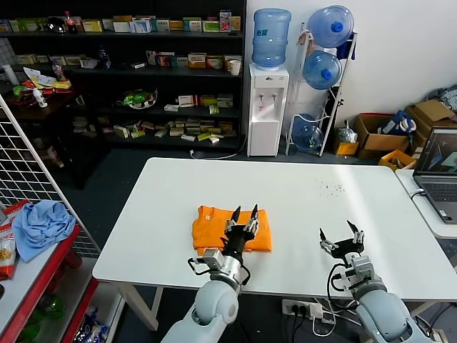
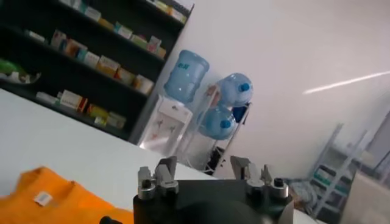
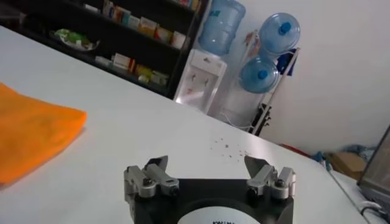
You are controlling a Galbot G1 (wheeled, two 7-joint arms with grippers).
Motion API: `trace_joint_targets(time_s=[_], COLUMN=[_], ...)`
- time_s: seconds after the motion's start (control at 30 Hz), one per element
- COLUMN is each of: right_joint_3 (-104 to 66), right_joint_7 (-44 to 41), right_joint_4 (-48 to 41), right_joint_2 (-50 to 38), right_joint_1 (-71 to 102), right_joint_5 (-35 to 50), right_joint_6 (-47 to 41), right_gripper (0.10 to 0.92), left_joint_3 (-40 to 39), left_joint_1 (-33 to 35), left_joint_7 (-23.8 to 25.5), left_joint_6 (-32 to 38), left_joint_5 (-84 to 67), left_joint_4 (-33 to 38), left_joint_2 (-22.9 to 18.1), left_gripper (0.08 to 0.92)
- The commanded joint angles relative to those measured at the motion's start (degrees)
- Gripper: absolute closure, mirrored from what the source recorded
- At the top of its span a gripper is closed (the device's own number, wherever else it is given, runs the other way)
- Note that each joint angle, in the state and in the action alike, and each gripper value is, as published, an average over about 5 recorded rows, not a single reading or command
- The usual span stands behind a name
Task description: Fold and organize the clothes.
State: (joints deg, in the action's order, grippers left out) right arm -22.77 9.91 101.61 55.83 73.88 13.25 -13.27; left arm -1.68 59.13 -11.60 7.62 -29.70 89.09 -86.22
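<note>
L gripper [image 1: 245, 212] hovering w/ jaws apart, gripping nothing; folded orange T-shirt [image 1: 214, 227] lying just beneath it on white table [image 1: 307, 207]. R gripper [image 1: 340, 231] idling wide open, well to shirt's right.

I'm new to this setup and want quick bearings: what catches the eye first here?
The bright orange T-shirt, folded into a compact rectangle, lies near the front of the white table. The left gripper hangs open right over it, holding nothing, while the right gripper waits open above bare tabletop to its right.
</note>
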Motion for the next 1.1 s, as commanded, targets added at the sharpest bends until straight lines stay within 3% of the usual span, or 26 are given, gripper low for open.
trace_joint_targets(time_s=[0.03,0.17,0.3,1.1], right_joint_3=[-7.5,-11.5,-14.4,-17.8], right_joint_7=[-8.5,-12.2,-15.3,-20.4], right_joint_4=[0.1,0.4,1.1,3.5], right_joint_2=[7.1,11.1,14.6,16.2], right_joint_1=[-0.8,-0.2,0.9,3.8], right_joint_5=[-0.7,0.0,0.4,-0.5], right_joint_6=[-0.5,-0.6,-1.0,-0.8], right_gripper=[0.203,0.203,0.203,0.203], left_joint_3=[9.6,14.8,19.7,22.8], left_joint_1=[11.3,14.2,16.1,19.4], left_joint_7=[3.6,2.7,3.1,4.0], left_joint_6=[10.0,9.3,8.1,5.3], left_joint_5=[9.5,14.2,16.4,22.0], left_joint_4=[6.6,6.9,8.0,12.2], left_joint_2=[18.9,21.7,23.0,21.3], left_gripper=[0.354,0.238,0.183,0.177])
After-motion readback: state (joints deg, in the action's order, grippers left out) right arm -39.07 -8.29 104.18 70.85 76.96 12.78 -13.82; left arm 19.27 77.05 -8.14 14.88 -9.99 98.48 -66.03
